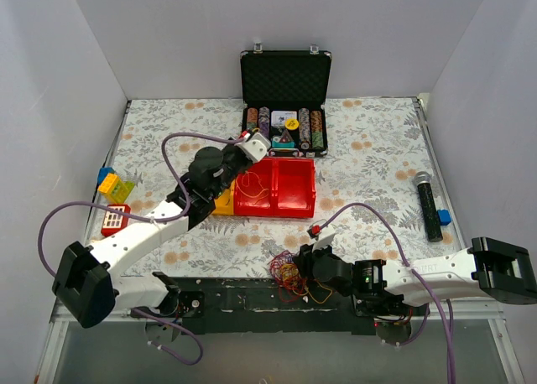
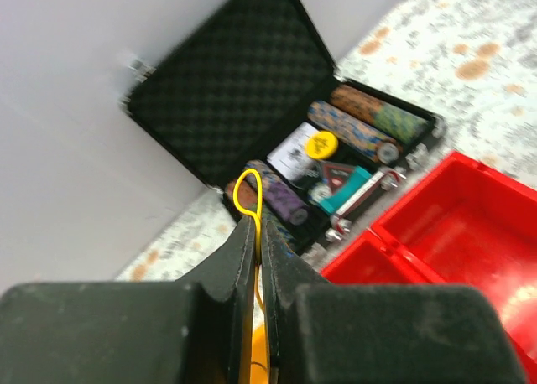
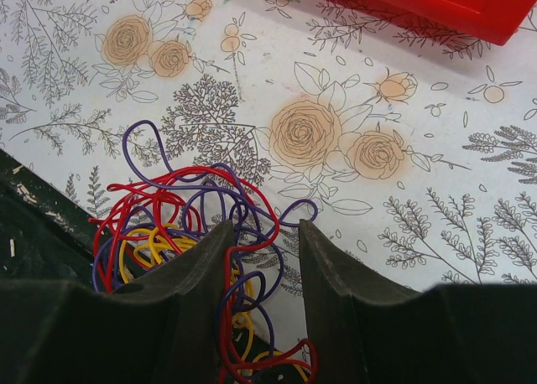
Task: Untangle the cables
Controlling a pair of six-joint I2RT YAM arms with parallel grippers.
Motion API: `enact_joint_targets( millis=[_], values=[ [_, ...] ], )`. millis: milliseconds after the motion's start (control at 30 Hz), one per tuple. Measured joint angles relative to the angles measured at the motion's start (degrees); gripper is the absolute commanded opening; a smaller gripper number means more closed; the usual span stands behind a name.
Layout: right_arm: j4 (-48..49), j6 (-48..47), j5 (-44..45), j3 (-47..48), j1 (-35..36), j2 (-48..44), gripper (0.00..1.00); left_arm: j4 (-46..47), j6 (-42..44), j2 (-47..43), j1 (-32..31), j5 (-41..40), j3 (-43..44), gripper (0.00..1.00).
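Observation:
A tangle of thin red, purple and yellow cables [image 1: 288, 274] lies at the near table edge, partly over the black base rail. In the right wrist view the tangle [image 3: 172, 220] sits at the lower left. My right gripper [image 3: 264, 226] is open just above it, with red and purple loops lying between the fingers; in the top view the right gripper [image 1: 300, 269] sits at the bunch. My left gripper [image 2: 258, 225] is shut on a yellow cable [image 2: 248, 195] whose loop sticks out past the tips. In the top view the left gripper [image 1: 249, 141] is raised, and the yellow cable [image 1: 249, 185] hangs over the red bin.
A red two-compartment bin [image 1: 289, 201] stands mid-table with a yellow bin [image 1: 223, 204] at its left. An open black case of poker chips [image 1: 285, 82] is behind. A microphone [image 1: 428, 204] lies at right. Toy bricks [image 1: 112, 185] and a red toy [image 1: 115, 220] lie at left.

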Motion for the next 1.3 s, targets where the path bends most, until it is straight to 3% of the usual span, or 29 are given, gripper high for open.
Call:
enact_joint_targets(
  millis=[333, 767, 967, 1300],
  values=[
    [-1.22, 0.04, 0.63, 0.0, 0.0, -2.29, 0.44, -7.13, -8.28, 7.21, 0.0, 4.13, -0.02, 0.0],
    [-2.62, 0.37, 1.31, -0.02, 0.0, -5.29, 0.44, -5.22, -6.05, 18.08, 0.0, 2.6, 2.49, 0.0],
    [-2.64, 0.59, 1.31, -0.04, 0.0, -5.22, 0.44, -4.07, -5.4, 18.38, 0.04, 3.61, 9.62, 0.0],
    [-2.6, 0.59, 1.29, -0.04, 0.0, -4.37, 0.43, 3.56, -0.52, 19.85, 1.49, 4.37, 7.63, 0.0]
  ],
)
